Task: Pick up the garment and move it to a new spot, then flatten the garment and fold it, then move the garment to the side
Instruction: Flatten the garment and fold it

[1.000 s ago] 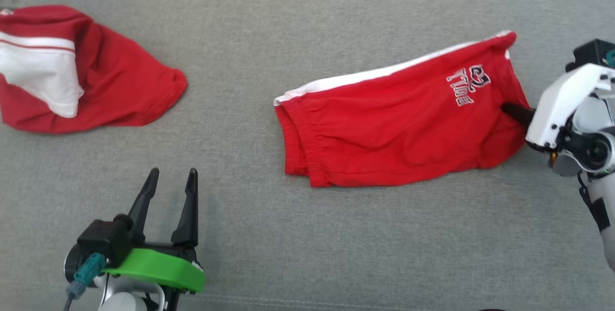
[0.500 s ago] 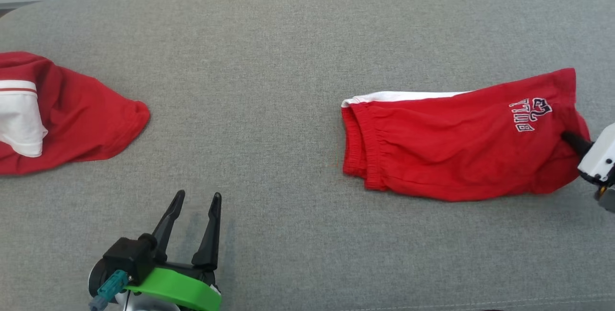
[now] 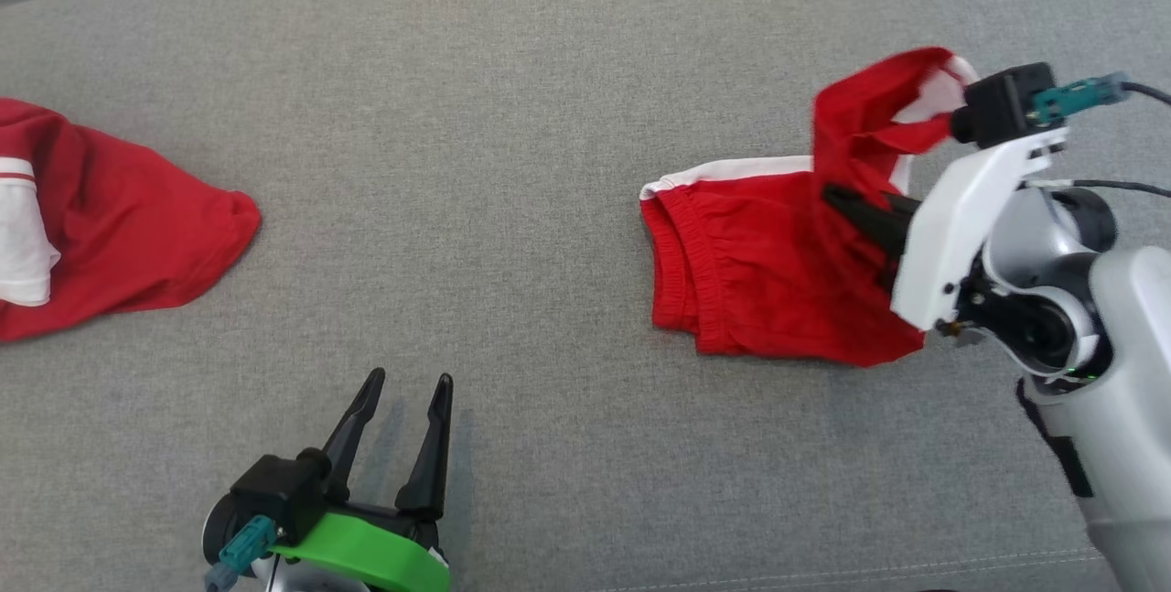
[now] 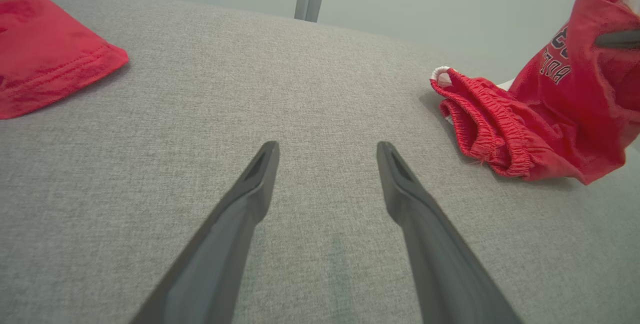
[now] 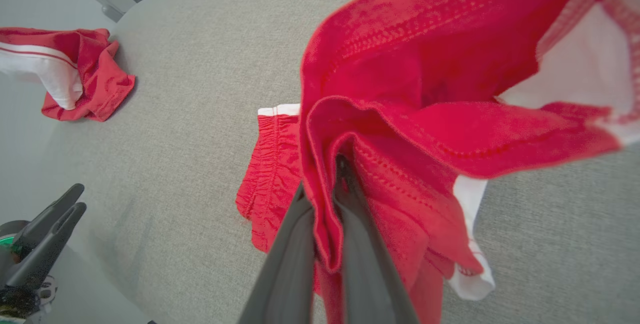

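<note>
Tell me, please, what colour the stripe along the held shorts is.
White stripe on red shorts; the head view shows it best.

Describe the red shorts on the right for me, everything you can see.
The red shorts look like soft knit cotton, with a gathered elastic waistband, a white side stripe and dark-and-white lettering. The waistband end lies on the grey fabric surface; the leg end is held up off it, hem pinched in the shut right gripper.

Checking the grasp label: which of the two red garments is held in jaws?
The lettered red shorts on the right, one end raised by the right gripper; the red-and-white garment at left lies untouched.
</note>
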